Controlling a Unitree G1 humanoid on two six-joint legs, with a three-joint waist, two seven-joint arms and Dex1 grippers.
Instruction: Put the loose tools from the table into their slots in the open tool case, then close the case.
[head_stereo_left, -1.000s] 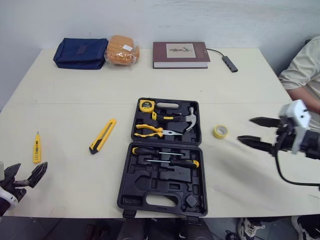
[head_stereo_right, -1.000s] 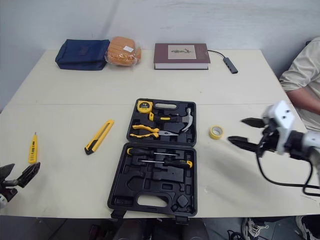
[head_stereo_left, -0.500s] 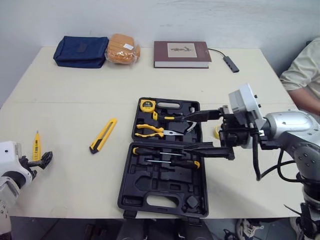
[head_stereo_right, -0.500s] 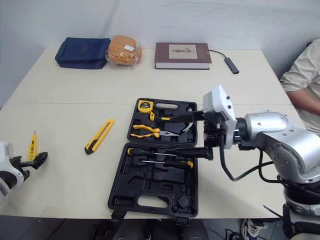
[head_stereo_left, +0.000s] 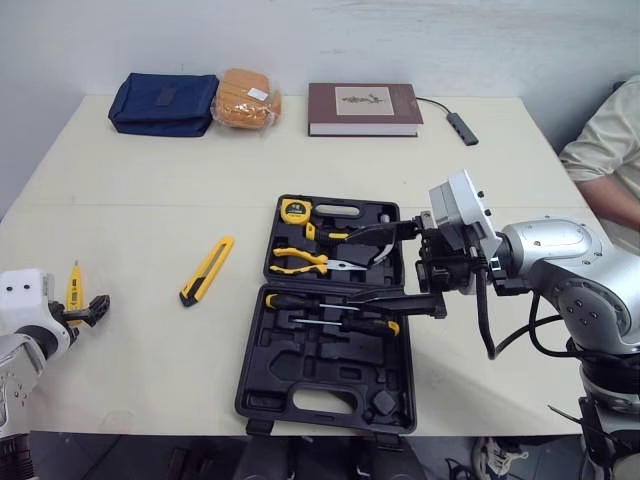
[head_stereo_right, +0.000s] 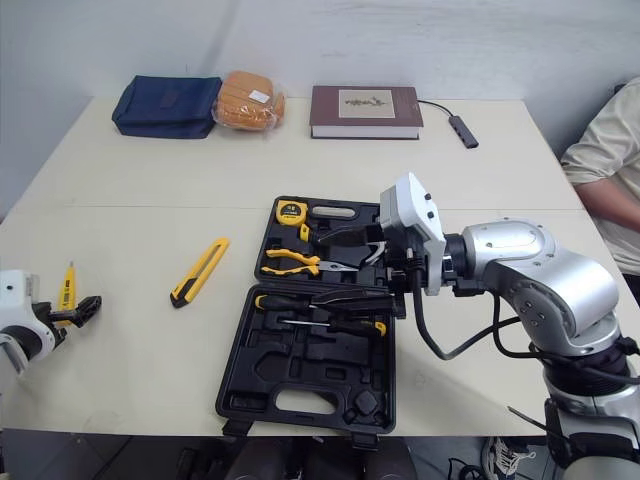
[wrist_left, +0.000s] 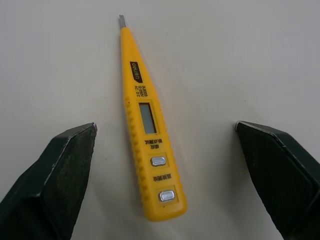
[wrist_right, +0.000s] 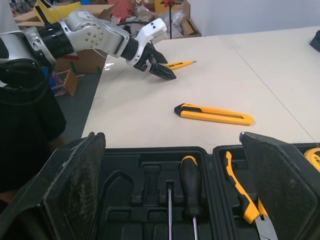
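In the middle of the pale table (head_stereo_left: 150, 200), a black tool case (head_stereo_left: 300, 378), lying open. In its far half, a yellow tape measure (head_stereo_left: 293, 211) and yellow pliers (head_stereo_left: 298, 263), each snug in a slot. In its near half, two screwdrivers (head_stereo_left: 290, 301) side by side close to the hinge, and empty slots in front of them. Just above the case, the right claw (head_stereo_left: 352, 268), spread wide, one black finger over each half, nothing in its grip. Out on the table to the left of the case, a yellow box knife (head_stereo_left: 206, 271), well apart from both claws. Far off by the left edge, a small yellow tester pen (wrist_left: 147, 130), flat on the table. Right at the pen, the left claw (head_stereo_right: 85, 308), opened wide, one finger on each side of the pen's thick end, not touching it, nothing in its grip. Along the far edge, a blue pouch (head_stereo_left: 160, 103), a bag of bread (head_stereo_left: 245, 97) and a brown book (head_stereo_left: 362, 108). At the right side, a person's arm (head_stereo_left: 610, 145) in a pale sleeve.
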